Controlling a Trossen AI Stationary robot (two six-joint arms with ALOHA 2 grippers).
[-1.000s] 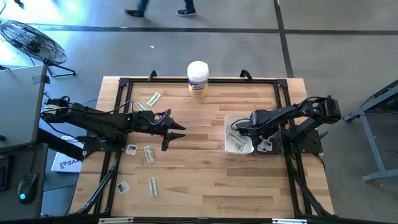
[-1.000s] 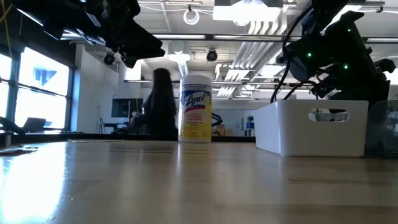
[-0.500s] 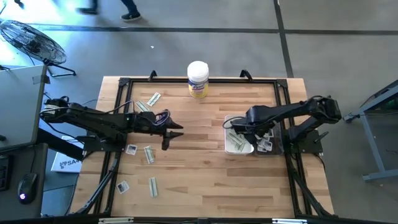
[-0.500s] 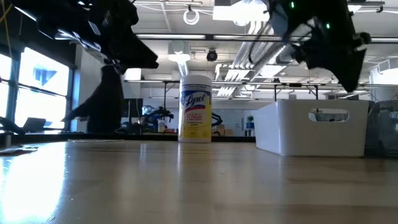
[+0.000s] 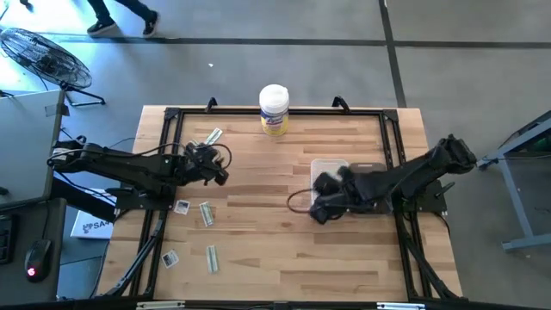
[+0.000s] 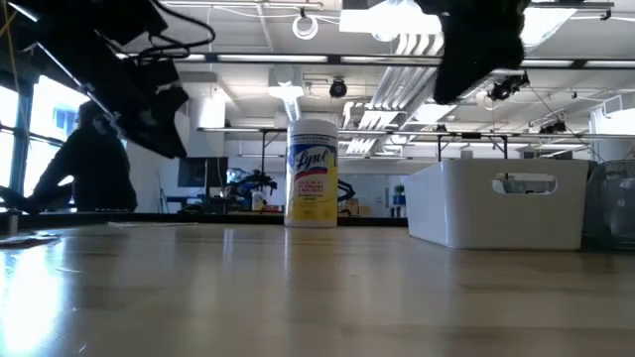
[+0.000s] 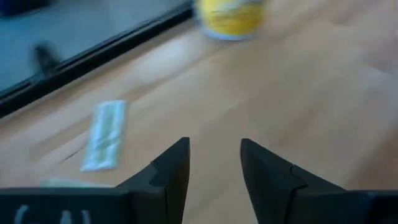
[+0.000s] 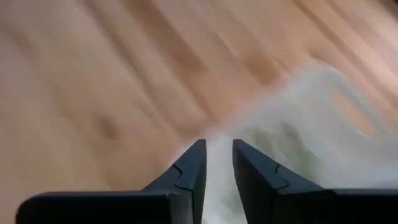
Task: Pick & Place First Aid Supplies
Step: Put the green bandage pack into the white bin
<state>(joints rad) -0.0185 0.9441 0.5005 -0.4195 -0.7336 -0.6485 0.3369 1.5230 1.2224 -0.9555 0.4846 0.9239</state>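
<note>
Several small flat packets lie flat on the left half of the wooden table: a pale green-white strip [image 5: 213,136] near the far edge, a strip [image 5: 206,213] and a tiny white square [image 5: 182,206] in the middle, and another strip [image 5: 212,257] and square [image 5: 170,257] near the front. My left gripper [image 5: 217,170] hovers open above the table between them; its wrist view shows one strip [image 7: 104,134] ahead. My right gripper [image 5: 315,207] is open by a narrow gap [image 8: 219,152] over the near-left corner of the white bin [image 5: 328,165]. The arm hides part of the bin's inside from above.
A tall white canister with a yellow label [image 5: 274,109] stands at the table's far edge, in the middle [image 6: 313,174]. A clear container [image 6: 610,203] stands to the right of the white bin [image 6: 496,203]. Bare wood lies between the two grippers. A person walks beyond the table.
My right gripper has swung out from over the bin toward the table's left and near edge, with its arm now lying across the bin. My left gripper has drawn back toward the table's left edge. The packets on the table have stayed put.
</note>
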